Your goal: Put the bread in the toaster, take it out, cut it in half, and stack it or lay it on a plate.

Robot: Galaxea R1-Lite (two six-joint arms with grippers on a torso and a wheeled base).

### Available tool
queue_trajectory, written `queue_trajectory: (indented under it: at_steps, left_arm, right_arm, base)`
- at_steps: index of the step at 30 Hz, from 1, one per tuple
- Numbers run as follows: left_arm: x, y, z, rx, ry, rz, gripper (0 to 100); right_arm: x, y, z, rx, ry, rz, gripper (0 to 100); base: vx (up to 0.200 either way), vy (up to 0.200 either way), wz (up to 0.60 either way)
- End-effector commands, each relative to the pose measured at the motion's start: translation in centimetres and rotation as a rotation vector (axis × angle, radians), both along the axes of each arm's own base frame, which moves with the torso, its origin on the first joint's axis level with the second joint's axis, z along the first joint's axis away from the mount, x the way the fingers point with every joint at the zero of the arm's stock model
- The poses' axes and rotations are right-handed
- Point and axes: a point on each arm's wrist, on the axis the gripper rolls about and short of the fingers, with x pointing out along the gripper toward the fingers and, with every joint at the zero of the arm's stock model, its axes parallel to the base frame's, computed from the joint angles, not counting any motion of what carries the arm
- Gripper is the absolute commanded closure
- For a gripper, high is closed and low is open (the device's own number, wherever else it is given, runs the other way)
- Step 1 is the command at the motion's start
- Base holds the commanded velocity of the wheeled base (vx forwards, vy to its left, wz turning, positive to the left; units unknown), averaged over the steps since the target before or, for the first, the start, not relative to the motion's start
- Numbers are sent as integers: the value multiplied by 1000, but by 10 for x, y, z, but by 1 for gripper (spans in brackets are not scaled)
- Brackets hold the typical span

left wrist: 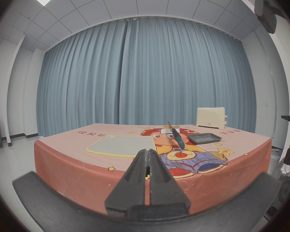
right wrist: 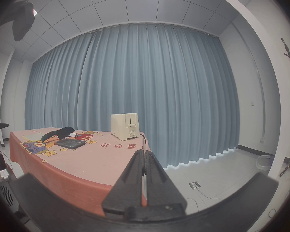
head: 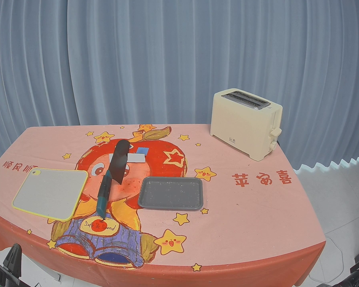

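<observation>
A cream two-slot toaster (head: 245, 122) stands at the table's back right, its slots empty. A dark grey tray (head: 170, 193) lies in the middle. To its left, a knife (head: 109, 178) with a teal handle and dark blade leans on a small white block (head: 135, 157) with a blue piece beside it. A grey cutting board (head: 50, 193) with a yellow rim lies at the left. My left gripper (left wrist: 148, 152) is shut on nothing, low before the table's front edge. My right gripper (right wrist: 144, 155) is also shut on nothing, off the table's right corner.
The table (head: 243, 220) wears a pink cartoon cloth with free room at the front and right. A blue curtain hangs behind it. A cable runs from the toaster (right wrist: 125, 126) over the table's edge.
</observation>
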Motion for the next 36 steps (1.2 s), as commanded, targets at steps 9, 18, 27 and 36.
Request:
queue_trajectory:
  at_steps: [9,18,27,36]
  left_arm:
    - [1,0,-5,0,19,1,100]
    - [1,0,-5,0,19,1,100]
    - [1,0,-5,0,19,1,100]
    - [1,0,-5,0,19,1,100]
  right_arm:
    - [0,0,-5,-2,5,0,100]
    - [0,0,-5,-5,5,2,100]
    - [0,0,-5,-5,5,0,100]
    - [0,0,-5,-3,5,2,100]
  base:
    - [0,0,0]
    - [0,0,0]
    - [0,0,0]
    - [0,0,0]
